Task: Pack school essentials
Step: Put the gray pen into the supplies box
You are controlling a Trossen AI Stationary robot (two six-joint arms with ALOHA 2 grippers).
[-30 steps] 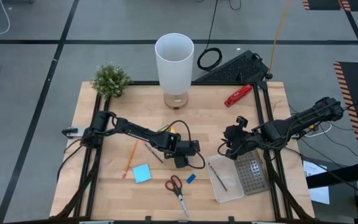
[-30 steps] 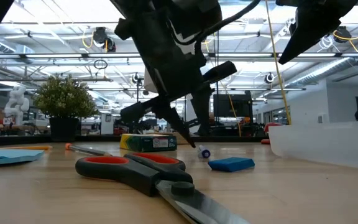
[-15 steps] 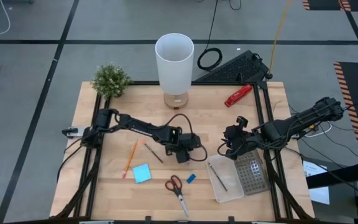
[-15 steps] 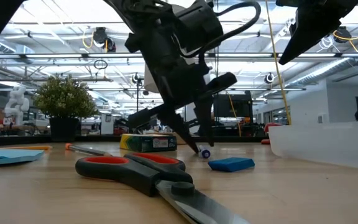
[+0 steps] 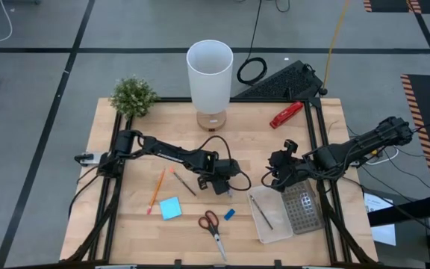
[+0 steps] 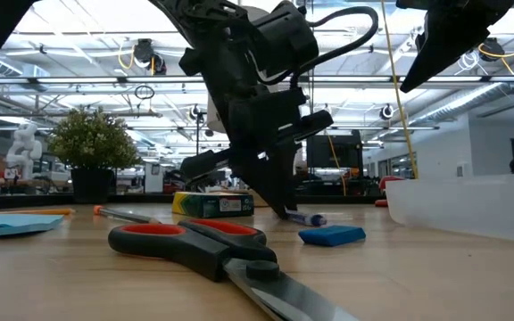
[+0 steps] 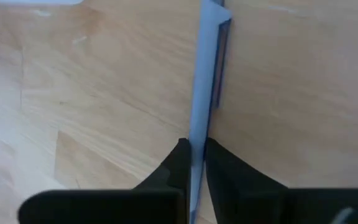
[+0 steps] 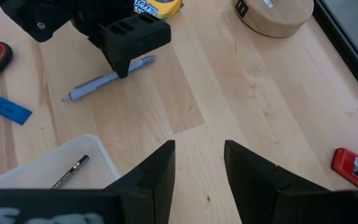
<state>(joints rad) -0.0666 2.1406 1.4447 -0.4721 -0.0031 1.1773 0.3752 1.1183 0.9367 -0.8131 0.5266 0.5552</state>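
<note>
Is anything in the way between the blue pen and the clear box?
Nothing visible is. The left gripper pinches the blue pen on bare wood, and the clear box lies just beyond.

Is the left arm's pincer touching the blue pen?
Touching. The left wrist view shows the left pincer with both fingers pressed against the blue pen, no gap either side. The pen lies on the table.

Bare tabletop (image 5: 252, 149) behind clear tray (image 5: 271, 217)
</note>
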